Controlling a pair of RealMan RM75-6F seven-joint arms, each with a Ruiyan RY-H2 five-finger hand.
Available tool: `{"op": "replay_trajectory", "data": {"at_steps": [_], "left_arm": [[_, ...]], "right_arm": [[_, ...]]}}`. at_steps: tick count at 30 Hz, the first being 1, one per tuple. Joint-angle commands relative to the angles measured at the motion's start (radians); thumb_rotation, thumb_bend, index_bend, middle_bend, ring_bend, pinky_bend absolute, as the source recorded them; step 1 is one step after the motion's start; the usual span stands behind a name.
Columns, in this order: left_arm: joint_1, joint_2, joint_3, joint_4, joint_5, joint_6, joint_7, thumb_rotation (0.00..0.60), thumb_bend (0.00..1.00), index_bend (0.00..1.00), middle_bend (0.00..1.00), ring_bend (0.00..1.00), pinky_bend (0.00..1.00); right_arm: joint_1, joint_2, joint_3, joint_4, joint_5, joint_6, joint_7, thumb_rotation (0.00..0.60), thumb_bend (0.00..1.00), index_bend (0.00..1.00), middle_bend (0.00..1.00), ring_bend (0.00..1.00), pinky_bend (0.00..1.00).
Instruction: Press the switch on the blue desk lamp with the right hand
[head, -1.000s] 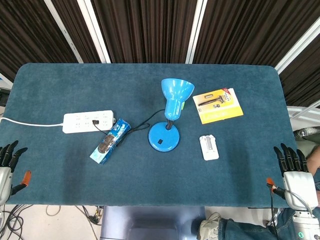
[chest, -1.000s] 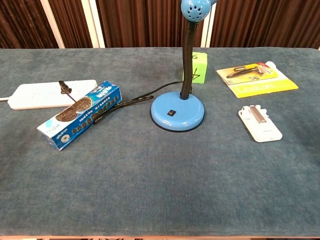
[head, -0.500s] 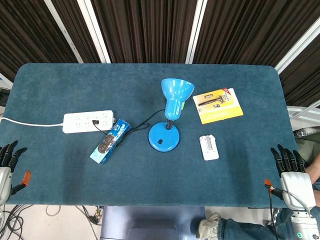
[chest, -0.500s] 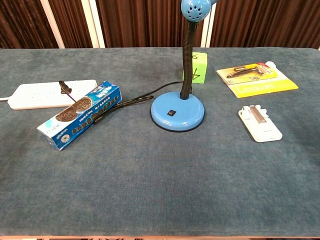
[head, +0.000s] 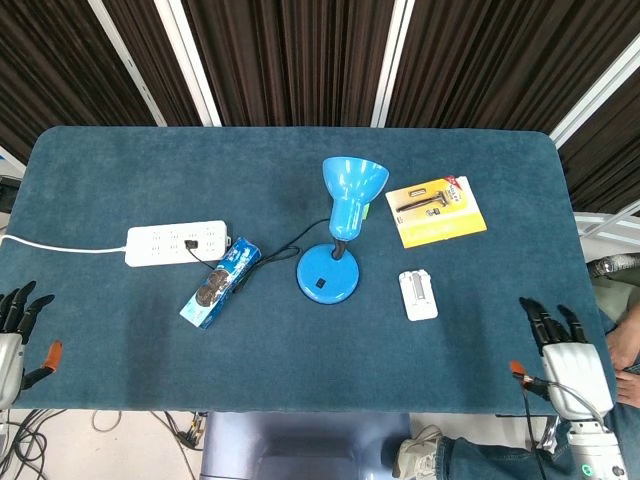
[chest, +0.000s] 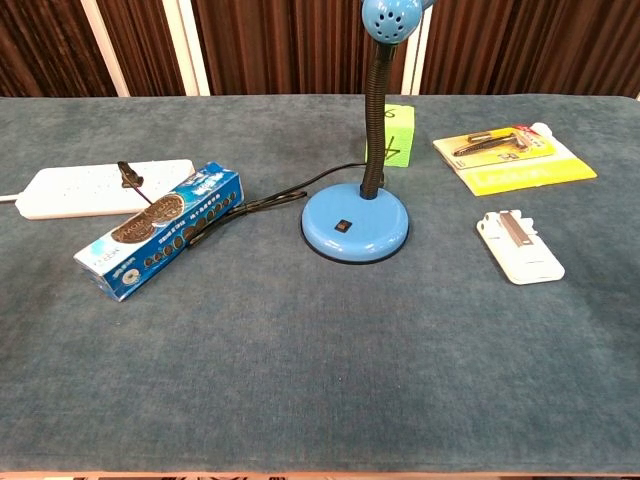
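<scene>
Blue desk lamp with round base and black gooseneck stands mid-table on the dark blue carpeted tabletop. Small black rocker switch sits on the front of the lamp base, nothing touching it.

Right hand, black fingers on a silver palm, hangs at the table's near right corner, well apart from the lamp. Fingers spread, holding nothing. Left hand, same build, is at the near left edge, far from the lamp, fingers also apart and empty. Neither hand shows in chest view.

Relative to the lamp:
- Blue cookie box, lying flat, just to its left, tilted.
- White power strip further left, behind the box; the lamp's black cord runs from base under the box to a plug in the strip.
- White flat rectangular device just to the right of the base.
- Yellow blister card with a razor right and further back.
- Small green block right behind the gooseneck.
</scene>
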Motion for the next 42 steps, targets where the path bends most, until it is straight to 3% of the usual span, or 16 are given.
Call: {"op": "replay_trajectory", "data": {"at_steps": [1, 9, 13, 16, 33, 42], "left_arm": [[-0.001, 0.0, 0.0, -0.002, -0.001, -0.003, 0.002, 0.6, 0.41, 0.16, 0.0, 0.0, 0.0], [0.0, 0.001, -0.002, -0.007, -0.008, -0.003, 0.0, 0.6, 0.41, 0.16, 0.0, 0.0, 0.0], [0.0, 0.003, -0.004, -0.009, -0.014, -0.004, -0.002, 0.6, 0.42, 0.16, 0.0, 0.0, 0.0], [0.001, 0.004, -0.006, -0.01, -0.021, -0.006, -0.005, 0.6, 0.42, 0.16, 0.0, 0.0, 0.0], [-0.001, 0.013, -0.011, -0.019, -0.042, -0.019, -0.02, 0.6, 0.42, 0.16, 0.0, 0.0, 0.0], [0.0, 0.018, -0.013, -0.024, -0.045, -0.019, -0.03, 0.6, 0.42, 0.16, 0.0, 0.0, 0.0]], "right_arm": [[0.08, 0.06, 0.015, -0.099, 0.055, -0.147, -0.034, 0.6, 0.39, 0.0, 0.41, 0.55, 0.31], [0.228, 0.056, 0.08, -0.241, 0.197, -0.352, -0.195, 0.6, 0.66, 0.0, 0.64, 0.74, 0.46], [0.324, 0.001, 0.12, -0.28, 0.355, -0.466, -0.264, 0.6, 0.81, 0.0, 0.71, 0.8, 0.53], [0.381, -0.058, 0.138, -0.282, 0.448, -0.496, -0.33, 0.6, 0.87, 0.0, 0.74, 0.82, 0.57], [0.67, -0.456, 0.202, -0.138, 0.86, -0.44, -0.638, 0.6, 0.88, 0.0, 0.77, 0.84, 0.74], [0.775, -0.555, 0.239, -0.05, 1.026, -0.372, -0.718, 0.6, 0.88, 0.0, 0.77, 0.85, 0.8]]}}
